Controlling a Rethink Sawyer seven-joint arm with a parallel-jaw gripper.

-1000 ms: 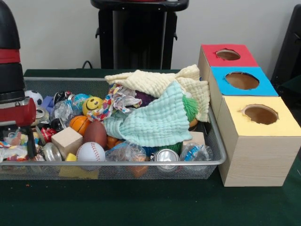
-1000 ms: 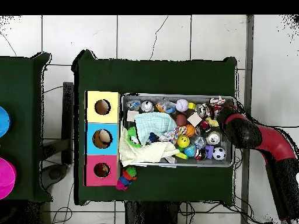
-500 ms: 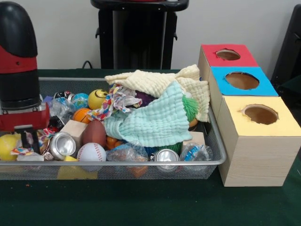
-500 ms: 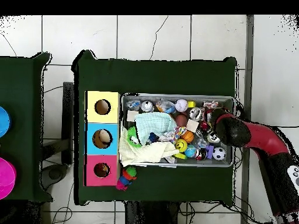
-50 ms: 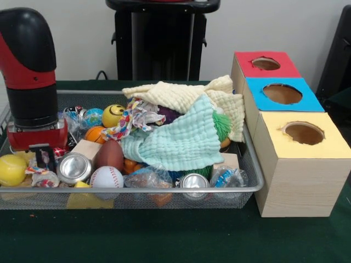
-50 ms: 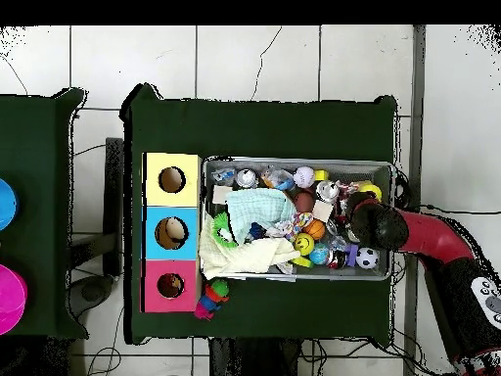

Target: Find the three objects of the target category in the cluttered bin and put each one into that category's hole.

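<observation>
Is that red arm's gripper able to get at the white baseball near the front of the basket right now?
Probably yes. The baseball lies on top of the pile with nothing covering it, and the gripper is down in the same end of the basket, with only a silver can between them. The cloths lie further along.

The bin (image 5: 249,164) is set on the desk (image 5: 164,241), with the row of three boxes (image 5: 299,164) just beside its right end in the front view. Cloths (image 5: 181,137) are heaped over the bin's right half; balls and cans are crowded in its left half, where the arm (image 5: 30,82) is lowered.
</observation>
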